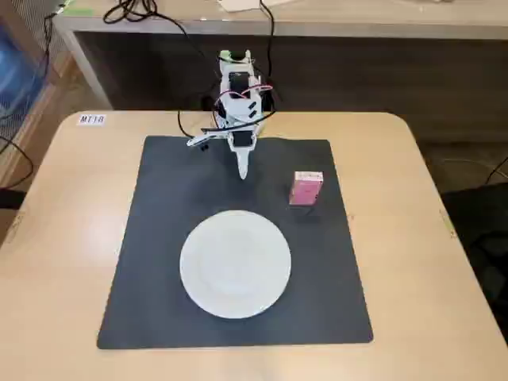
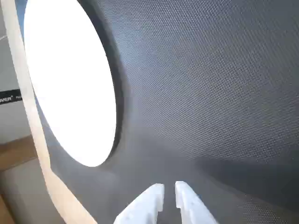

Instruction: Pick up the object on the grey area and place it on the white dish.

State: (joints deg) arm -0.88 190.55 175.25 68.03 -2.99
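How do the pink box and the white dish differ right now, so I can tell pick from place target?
The pink box is small, rectangular and stands upright; the white dish is round, flat and far wider. The box sits to the right of the claw in the fixed view; the dish lies nearer the camera. Both rest on the grey mat, apart from each other.

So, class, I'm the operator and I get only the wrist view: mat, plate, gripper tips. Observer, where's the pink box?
Observer: In the fixed view the pink box stands on the grey mat, right of the gripper.
Operator: Is it touching the plate?
Observer: No. It stands apart from the white plate, beyond its upper right rim.
Operator: Is anything else on the mat?
Observer: Nothing but the plate and the box; the gripper hangs above the mat's far edge, with nothing between its fingertips.
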